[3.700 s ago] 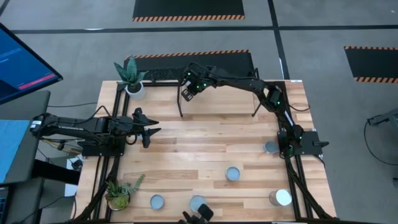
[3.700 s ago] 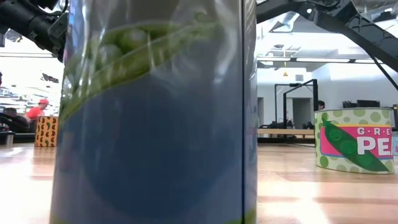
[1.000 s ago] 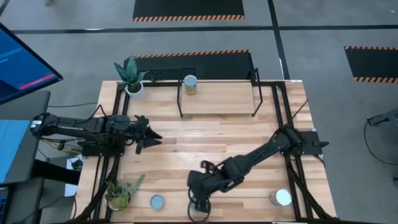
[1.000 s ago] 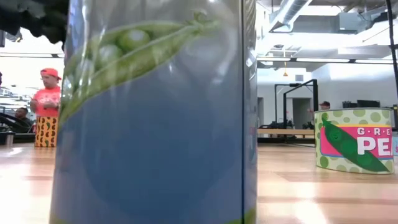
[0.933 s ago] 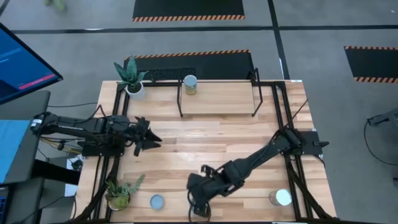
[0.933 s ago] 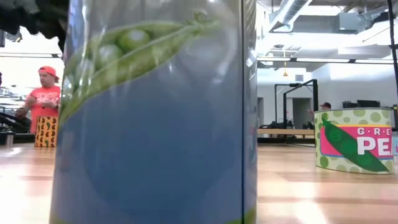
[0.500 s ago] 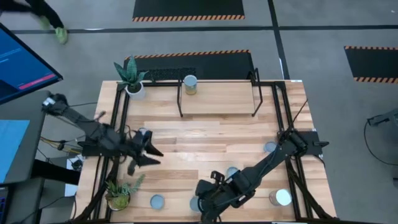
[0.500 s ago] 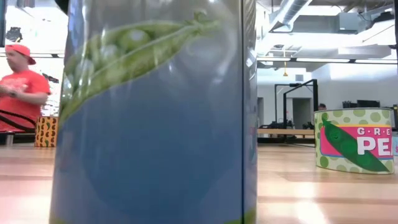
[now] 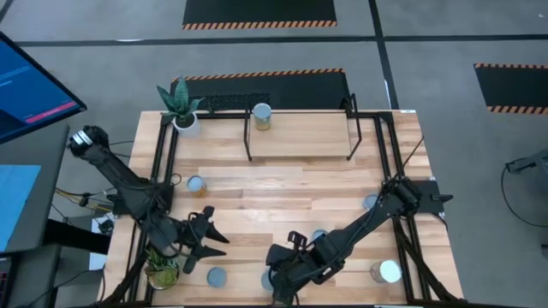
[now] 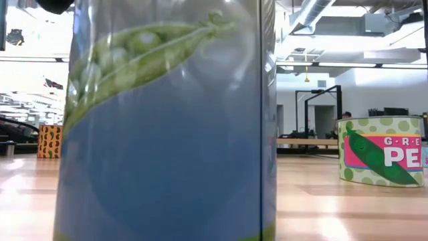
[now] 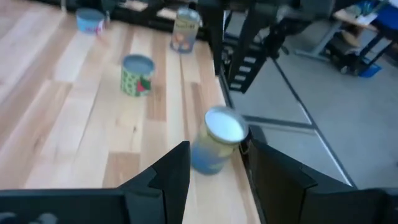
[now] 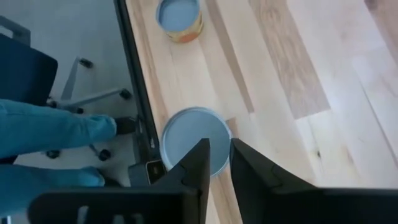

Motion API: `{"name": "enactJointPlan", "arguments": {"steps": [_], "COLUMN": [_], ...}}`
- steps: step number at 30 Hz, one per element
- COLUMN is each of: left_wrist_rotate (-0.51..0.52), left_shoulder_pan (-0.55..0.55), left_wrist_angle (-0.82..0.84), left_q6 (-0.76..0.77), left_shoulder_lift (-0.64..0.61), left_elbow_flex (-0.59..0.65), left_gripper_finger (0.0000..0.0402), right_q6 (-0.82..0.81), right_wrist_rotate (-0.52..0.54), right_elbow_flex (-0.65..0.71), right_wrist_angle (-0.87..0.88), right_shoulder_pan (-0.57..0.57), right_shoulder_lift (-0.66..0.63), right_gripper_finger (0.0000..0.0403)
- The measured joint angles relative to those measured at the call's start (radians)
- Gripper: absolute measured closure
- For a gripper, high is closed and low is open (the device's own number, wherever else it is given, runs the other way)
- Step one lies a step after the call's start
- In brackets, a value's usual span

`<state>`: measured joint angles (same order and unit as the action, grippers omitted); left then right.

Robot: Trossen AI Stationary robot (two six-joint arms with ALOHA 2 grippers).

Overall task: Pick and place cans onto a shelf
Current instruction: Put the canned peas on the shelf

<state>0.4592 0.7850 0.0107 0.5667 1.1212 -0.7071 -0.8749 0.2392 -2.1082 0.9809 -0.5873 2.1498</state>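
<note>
Right, the right gripper point(image 9: 278, 287) hangs over the table's point(image 9: 282, 184) six o'clock edge, jaws only narrowly apart and empty. The target can point(image 12: 186, 137) sits just past the fingertips, upright, long axis vertical, its round top facing the wrist camera. It looks wider than the gap, so I'd say the jaws must spread before they drop around it.

Tight room here: the can stands right at the table edge, with a person's leg point(image 12: 50, 130) and a chair point(image 12: 25, 74) beyond it, so a nudge towards six o'clock could tip it off.

Out at nine o'clock, the left gripper point(image 9: 210, 238) hovers, fingers partly open and empty, nearer to the neighbouring can point(image 9: 216, 276).

Towards twelve o'clock it's bare boards up to the shelf point(image 9: 300, 135), where one can point(image 9: 262, 115) stands at the left end, leaving room beside it.
</note>
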Motion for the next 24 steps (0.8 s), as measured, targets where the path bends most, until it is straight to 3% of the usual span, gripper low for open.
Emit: {"name": "enactJointPlan", "arguments": {"steps": [13,24], "left_wrist_rotate": [-0.002,-0.001], "left_shoulder_pan": [0.002,0.001], "left_wrist_angle": [-0.031,-0.029], "left_q6": [0.035,0.052], "left_shoulder_lift": [0.108,0.108], "left_elbow_flex": [0.001,0.001], "left_gripper_finger": [0.0249,0.0249], "right_q6": [0.064,0.112], "right_wrist_rotate": [-0.143,-0.168], "right_elbow_flex": [0.002,0.003], "right_wrist_angle": [-0.003,-0.007], "right_shoulder_pan": [0.043,0.061], "right_shoulder_lift": [0.066,0.102], "right_gripper_finger": [0.0232,0.0224]}}
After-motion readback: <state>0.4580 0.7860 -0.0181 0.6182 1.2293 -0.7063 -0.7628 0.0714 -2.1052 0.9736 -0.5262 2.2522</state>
